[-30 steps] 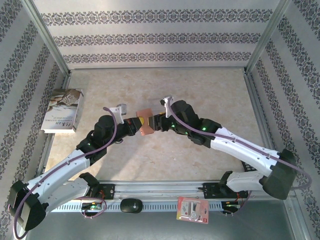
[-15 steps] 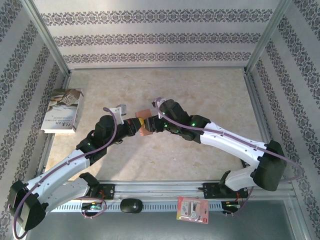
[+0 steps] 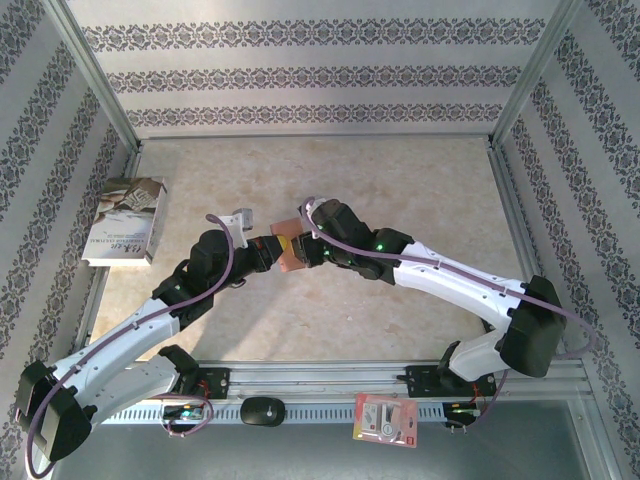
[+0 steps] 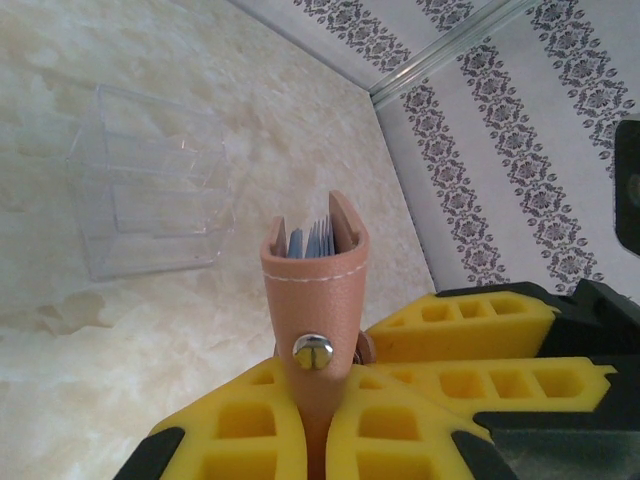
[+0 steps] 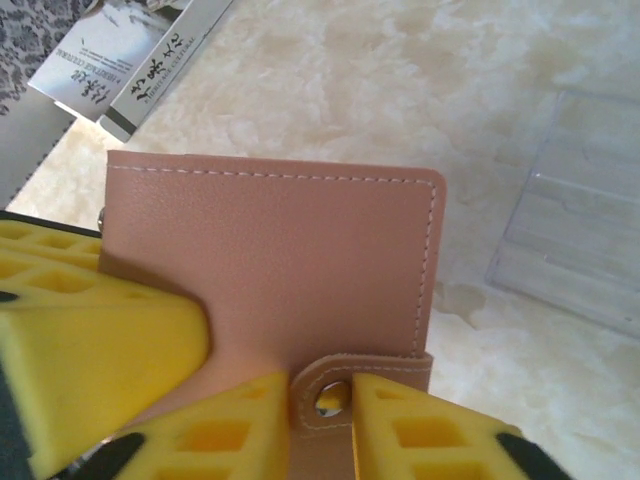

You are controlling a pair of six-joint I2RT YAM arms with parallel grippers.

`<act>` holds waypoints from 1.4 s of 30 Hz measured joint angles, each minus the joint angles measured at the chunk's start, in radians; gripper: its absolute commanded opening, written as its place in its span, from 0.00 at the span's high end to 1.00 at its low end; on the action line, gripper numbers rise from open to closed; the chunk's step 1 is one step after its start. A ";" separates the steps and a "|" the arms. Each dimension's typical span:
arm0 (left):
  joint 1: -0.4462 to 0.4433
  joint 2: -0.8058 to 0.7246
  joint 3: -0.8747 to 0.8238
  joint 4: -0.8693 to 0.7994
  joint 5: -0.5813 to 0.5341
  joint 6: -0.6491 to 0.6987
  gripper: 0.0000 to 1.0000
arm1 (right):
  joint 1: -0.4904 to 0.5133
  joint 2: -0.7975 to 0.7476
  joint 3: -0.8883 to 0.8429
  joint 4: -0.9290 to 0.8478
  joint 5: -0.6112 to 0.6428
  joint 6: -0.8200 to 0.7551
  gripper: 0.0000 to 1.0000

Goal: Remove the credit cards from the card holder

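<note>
Left gripper [image 4: 312,425] jaws clamp the pliable, likely light card holder [image 4: 312,290]; right gripper [image 5: 320,405] jaws are closing on its snap strap [image 5: 385,366].

A book [image 3: 125,222] lies at the table's [image 3: 400,180] left edge, a clear plastic box [image 4: 150,195] on its marble top, a red-and-white packet [image 3: 385,420] at the front rail [image 3: 330,375].
</note>
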 measured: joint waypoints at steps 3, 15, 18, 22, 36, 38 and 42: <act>0.000 0.000 0.000 -0.005 -0.002 0.000 1.00 | 0.001 0.000 0.000 -0.008 0.018 -0.003 0.95; 0.000 0.000 -0.001 -0.004 0.008 -0.008 1.00 | -0.026 -0.019 -0.046 -0.023 0.069 -0.001 1.00; 0.000 -0.002 -0.015 0.002 0.020 -0.010 1.00 | -0.055 -0.046 -0.092 -0.026 0.071 0.003 1.00; 0.000 0.045 -0.071 0.070 0.064 -0.011 1.00 | -0.069 -0.092 -0.145 -0.036 0.044 0.010 1.00; -0.016 0.446 -0.208 0.315 0.197 -0.009 0.52 | -0.050 -0.117 -0.375 -0.014 -0.008 0.102 1.00; -0.016 0.489 -0.208 0.313 0.197 -0.014 0.48 | -0.050 -0.117 -0.388 -0.008 -0.007 0.111 1.00; -0.016 0.488 -0.208 0.291 0.185 -0.009 0.39 | -0.049 -0.115 -0.398 -0.002 -0.007 0.119 1.00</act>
